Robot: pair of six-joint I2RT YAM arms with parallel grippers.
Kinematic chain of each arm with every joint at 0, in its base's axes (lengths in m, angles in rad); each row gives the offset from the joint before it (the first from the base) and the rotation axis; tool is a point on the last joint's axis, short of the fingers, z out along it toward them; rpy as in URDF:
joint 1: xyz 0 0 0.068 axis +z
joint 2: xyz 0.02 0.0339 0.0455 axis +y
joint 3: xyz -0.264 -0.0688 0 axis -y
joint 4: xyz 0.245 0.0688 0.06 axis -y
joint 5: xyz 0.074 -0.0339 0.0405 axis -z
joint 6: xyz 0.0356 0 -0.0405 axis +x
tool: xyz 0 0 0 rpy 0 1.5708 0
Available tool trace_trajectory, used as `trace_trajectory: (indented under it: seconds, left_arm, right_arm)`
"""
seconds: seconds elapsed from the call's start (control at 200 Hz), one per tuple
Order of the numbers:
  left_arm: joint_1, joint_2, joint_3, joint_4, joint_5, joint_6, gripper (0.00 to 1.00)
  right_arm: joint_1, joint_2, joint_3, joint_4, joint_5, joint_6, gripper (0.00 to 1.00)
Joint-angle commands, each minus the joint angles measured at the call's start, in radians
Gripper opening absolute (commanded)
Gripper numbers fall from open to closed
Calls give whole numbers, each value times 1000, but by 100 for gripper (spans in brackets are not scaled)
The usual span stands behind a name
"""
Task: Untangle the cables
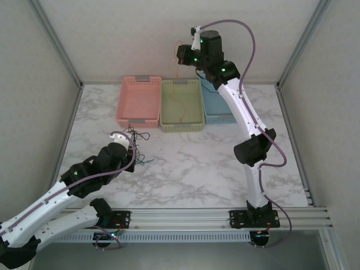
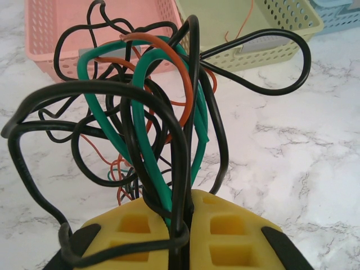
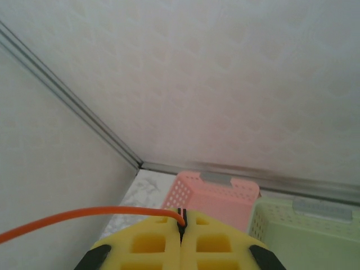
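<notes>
Cables (image 2: 193, 67) glossy plastic; baskets (image 1: 181, 127) matt perf. plastic — tbl (image 1: 197, 169) smooth marble-look.

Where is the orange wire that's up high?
In the right wrist view the orange wire is pinched between the right fingers; from above, it dangles down into the green basket, the middle one.

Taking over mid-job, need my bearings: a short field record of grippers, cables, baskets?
left gripper: shut on cable tangle, near pink basket
cable tangle: black, green, red loops knotted together
right gripper: shut on one red cable, raised high above green basket
red cable: trails down into green basket
blue basket: right of green basket
</notes>
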Motion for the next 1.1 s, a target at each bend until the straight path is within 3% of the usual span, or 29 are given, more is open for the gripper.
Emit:
trace_trajectory:
  seconds: [0.0, 0.23, 0.496, 0.671, 0.791, 0.921, 1.096]
  left_arm:
    - [7, -17, 20, 1, 3, 16, 0]
    - [7, -16, 20, 4, 20, 16, 0]
    - [7, -24, 20, 4, 22, 17, 0]
    - [7, -23, 20, 5, 25, 17, 0]
    - [7, -23, 20, 6, 24, 17, 0]
    - [7, -21, 20, 8, 48, 26, 0]
    - [7, -43, 14, 49, 151, 65, 0]
  right_arm:
    - [-5, 19, -58, -20, 7, 20, 0]
    - [-11, 106, -83, -107, 82, 16, 0]
    - [-14, 234, -28, -237, 129, 0, 32]
    - [-15, 245, -57, -283, 179, -36, 37]
    - [-17, 202, -94, -275, 158, -58, 40]
    - [-16, 97, -164, -228, 21, -94, 44]
    - [11, -211, -452, -111, -63, -186, 50]
